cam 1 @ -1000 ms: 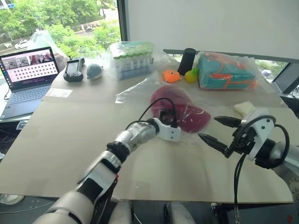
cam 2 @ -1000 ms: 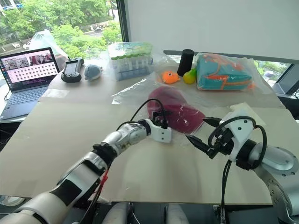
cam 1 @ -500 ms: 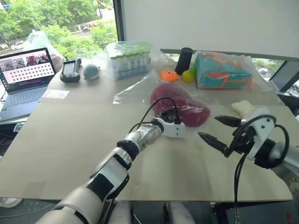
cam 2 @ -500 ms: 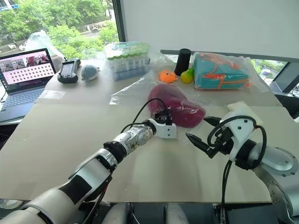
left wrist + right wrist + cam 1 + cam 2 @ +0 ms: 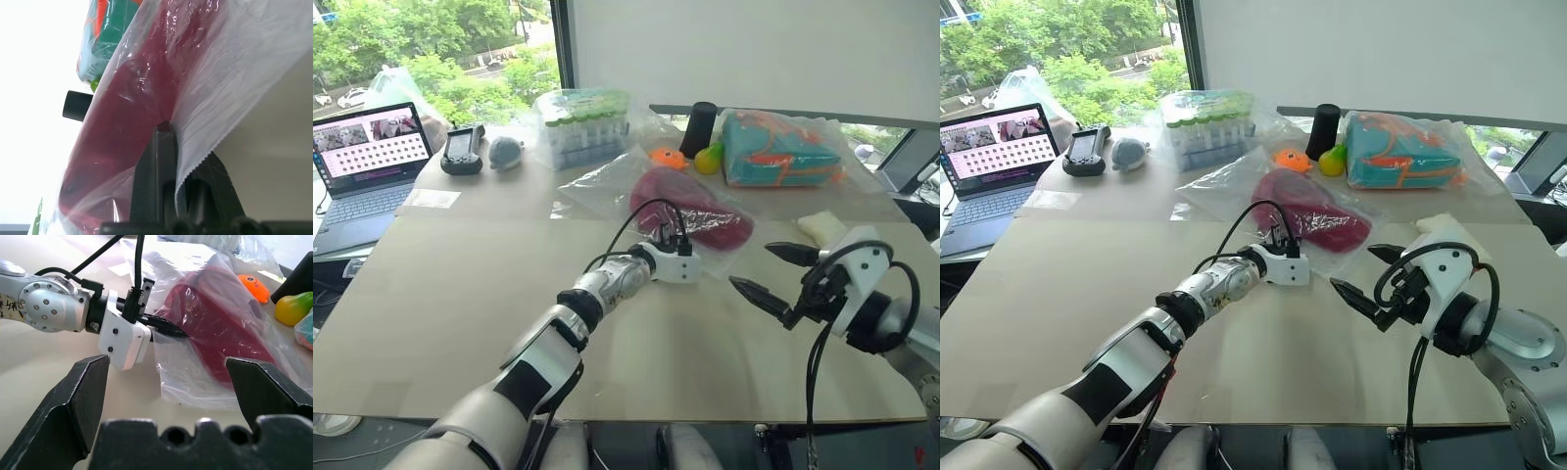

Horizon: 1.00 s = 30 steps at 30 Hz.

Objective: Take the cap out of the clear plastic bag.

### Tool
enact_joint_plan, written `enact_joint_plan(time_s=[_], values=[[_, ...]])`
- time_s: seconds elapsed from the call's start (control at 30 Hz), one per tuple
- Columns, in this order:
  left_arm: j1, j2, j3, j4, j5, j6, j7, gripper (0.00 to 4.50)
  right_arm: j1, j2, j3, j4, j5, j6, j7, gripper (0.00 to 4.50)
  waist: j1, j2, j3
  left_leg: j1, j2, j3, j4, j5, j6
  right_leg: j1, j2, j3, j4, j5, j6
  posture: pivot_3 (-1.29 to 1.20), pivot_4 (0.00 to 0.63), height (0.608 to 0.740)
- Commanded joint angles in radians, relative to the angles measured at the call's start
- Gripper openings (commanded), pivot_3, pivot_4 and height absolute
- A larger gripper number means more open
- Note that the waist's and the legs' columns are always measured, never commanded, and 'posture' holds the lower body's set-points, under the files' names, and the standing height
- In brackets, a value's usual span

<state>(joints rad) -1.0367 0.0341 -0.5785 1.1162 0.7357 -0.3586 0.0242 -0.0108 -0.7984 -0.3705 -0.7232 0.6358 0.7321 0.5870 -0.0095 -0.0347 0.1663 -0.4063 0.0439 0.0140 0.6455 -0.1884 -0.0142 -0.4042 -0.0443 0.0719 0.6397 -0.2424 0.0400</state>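
Observation:
The dark red cap lies inside the clear plastic bag at the middle of the table. My left gripper is shut on the bag's near edge, right beside the cap, with a fold of plastic pinched between its fingers. The bag's edge is raised a little off the table where it is pinched. To the right of the bag, my right gripper hovers above the table, open, holding nothing and pointing toward the bag.
Along the far side stand a wrapped pack of green-capped tubes, a black cylinder, an orange toy, a yellow-green pear and a bagged teal-and-orange item. A laptop sits at far left.
My left gripper has closed on the bag's near edge. The right arm has kept still. The camera has shifted a little.

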Motion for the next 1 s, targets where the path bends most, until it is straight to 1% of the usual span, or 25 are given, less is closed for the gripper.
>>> enact_joint_plan(time_s=[0.03,0.1,0.37,0.5,0.6,0.7,0.8,0.93,1.0], values=[[0.049,0.037,-0.03,0.016,0.014,-0.046,0.014,0.06,0.0,-0.01,-0.019,-0.029,0.011,0.003,-0.009,4.5,-0.001,0.0,0.0,0.0,0.0,0.0,0.0,0.0,0.0,0.0,0.0,0.0,0.0,0.0,0.0,0.0,0.15,0.74],[0.058,0.072,-0.032,0.002,0.019,-0.083,0.039,0.06,-0.002,-0.009,-0.014,-0.029,0.01,0.003,-0.011,4.5,-0.005,0.0,0.0,0.0,0.0,0.0,0.0,0.0,0.0,0.0,0.0,0.0,0.0,0.0,0.0,0.0,0.15,0.74],[0.114,0.308,-0.033,-0.051,0.029,-0.34,0.111,0.06,-0.02,-0.004,0.011,-0.015,0.007,-0.003,-0.014,4.5,-0.041,0.0,0.0,0.002,0.001,0.001,-0.003,0.0,0.0,-0.001,0.001,0.002,0.001,0.0,0.0,0.0,0.15,0.74],[0.151,0.488,-0.029,-0.059,0.045,-0.478,0.158,0.06,-0.036,0.002,0.04,-0.004,0.0,-0.011,-0.014,4.5,-0.048,0.0,0.0,0.003,0.002,0.001,-0.003,0.0,0.0,-0.001,0.001,0.002,0.002,0.0,0.0,0.0,0.15,0.74],[0.174,0.609,-0.03,-0.064,0.07,-0.559,0.226,0.06,-0.049,0.008,0.058,-0.001,-0.001,-0.013,-0.018,4.5,-0.059,0.0,0.0,0.003,0.003,0.001,-0.004,0.0,0.0,-0.002,0.002,0.002,0.002,0.0,-0.001,0.0,0.15,0.74],[0.201,0.704,-0.025,-0.031,0.084,-0.596,0.27,0.06,-0.064,0.017,0.076,-0.004,0.002,-0.011,-0.024,4.5,-0.055,0.0,0.0,0.002,0.003,0.001,-0.004,0.0,0.0,-0.002,0.001,0.001,0.002,0.0,-0.001,0.0,0.15,0.74],[0.221,0.786,-0.043,0.032,0.124,-0.578,0.317,0.06,-0.088,0.036,0.115,-0.015,0.01,-0.005,-0.035,4.5,-0.05,-0.001,0.0,0.002,0.003,0.002,-0.004,0.0,0.0,-0.002,0.001,0.001,0.001,0.0,-0.001,0.0,0.15,0.74],[0.231,0.842,-0.041,0.081,0.135,-0.562,0.349,0.06,-0.113,0.051,0.15,-0.009,0.005,-0.006,-0.042,4.5,-0.05,0.0,0.0,0.002,0.003,0.003,-0.004,0.0,0.0,-0.003,0.001,0.001,0.002,-0.001,-0.002,0.0,0.15,0.74],[0.234,0.854,-0.041,0.084,0.137,-0.567,0.361,0.06,-0.12,0.054,0.158,-0.003,0.003,-0.008,-0.043,4.5,-0.05,0.0,0.0,0.002,0.003,0.003,-0.004,0.0,0.0,-0.003,0.001,0.001,0.002,-0.001,-0.002,0.0,0.15,0.74]])
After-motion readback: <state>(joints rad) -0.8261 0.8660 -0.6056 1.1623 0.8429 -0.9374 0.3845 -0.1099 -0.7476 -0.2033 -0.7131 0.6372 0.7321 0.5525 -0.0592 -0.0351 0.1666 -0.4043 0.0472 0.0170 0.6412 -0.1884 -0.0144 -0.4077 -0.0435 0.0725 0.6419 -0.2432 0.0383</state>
